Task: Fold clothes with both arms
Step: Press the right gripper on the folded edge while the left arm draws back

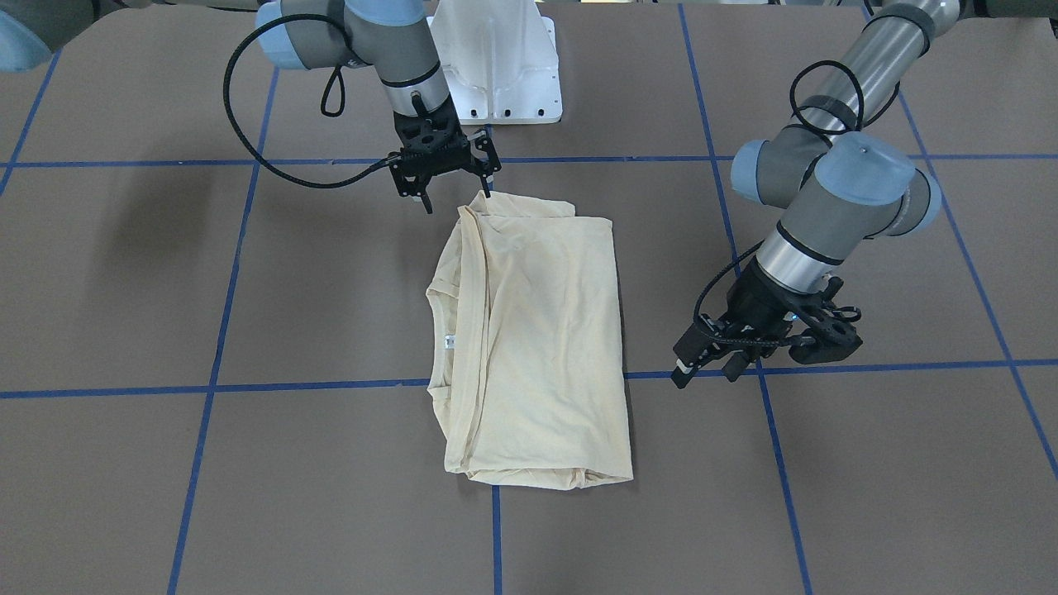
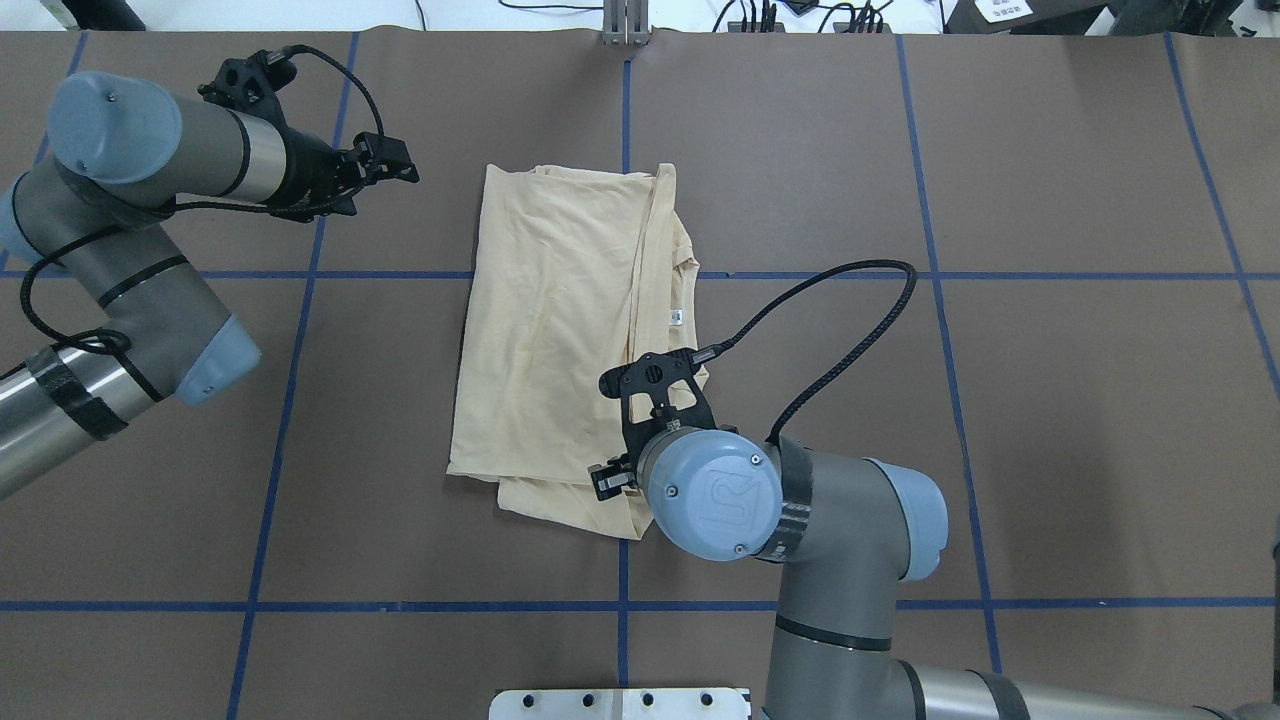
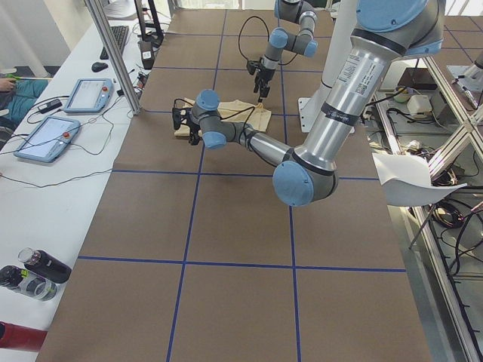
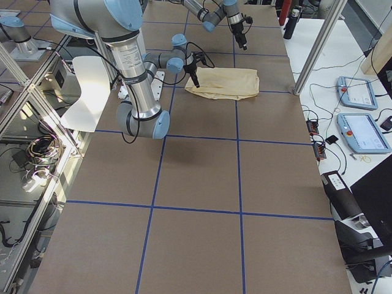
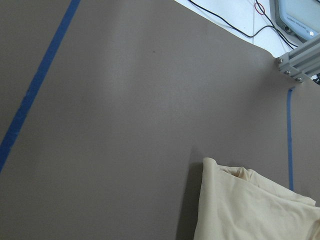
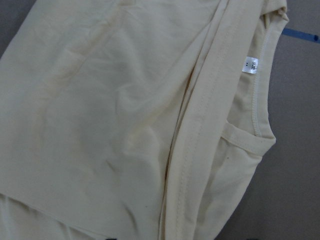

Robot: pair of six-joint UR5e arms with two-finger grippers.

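Closing the right gripper [image 1: 456, 194] where it hovers, jaws spread and empty, over the base-side corner of the T-shirt [image 1: 537, 330], you risk pinching only the top layer and dragging the thin fold open. The left gripper [image 1: 708, 373] sits beside the shirt, apart from it, jaws seemingly parted and empty. The folded shirt lies in the middle of the table [image 1: 124, 289], its long axis running away from the robot and its collar [image 1: 436, 314] facing the robot's right.

Brown matte desk [image 1: 124, 273] crossed by blue tape grid lines [image 1: 107, 392]. Beside it, white side bench [image 3: 53, 211] with two grey-blue tablet pendants [image 3: 88, 94] and dark bottles [image 3: 41, 265]. Silver aluminium frame post [image 3: 113, 56]. Even lighting.
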